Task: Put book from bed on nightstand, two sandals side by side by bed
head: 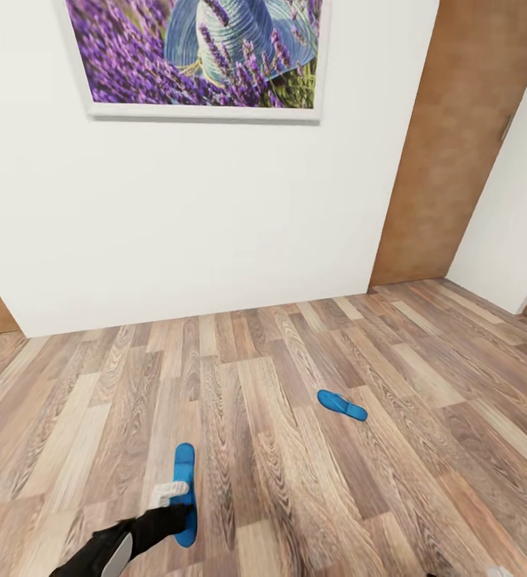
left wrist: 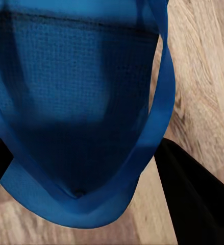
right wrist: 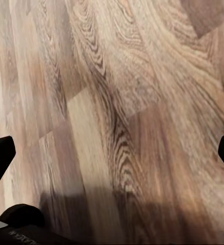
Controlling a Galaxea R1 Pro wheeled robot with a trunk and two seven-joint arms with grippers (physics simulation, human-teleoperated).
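Inspection of the bedroom floor: of two blue sandals, one lies on the wood-plank floor (head: 311, 481) and one is held above it, well apart and not parallel, so the pairing step is judged not yet done; bed, book and nightstand are not seen here, so their status cannot be stated. The near sandal (head: 185, 490) is held with its long axis running almost straight away from the robot toward the white wall (head: 215, 224); which end is the toe cannot be told. The far sandal (head: 342, 405) lies nearer the light-brown door (head: 456, 144), its long axis slanted across the planks, roughly crosswise to the first. The left gripper (head: 170, 494) holds the near sandal at its middle, above the floor; the left wrist view shows blue sole and toe strap (left wrist: 163, 97) close up between dark fingers (left wrist: 193, 199). The right gripper (right wrist: 112, 148) faces bare planks, released, fingers spread wide
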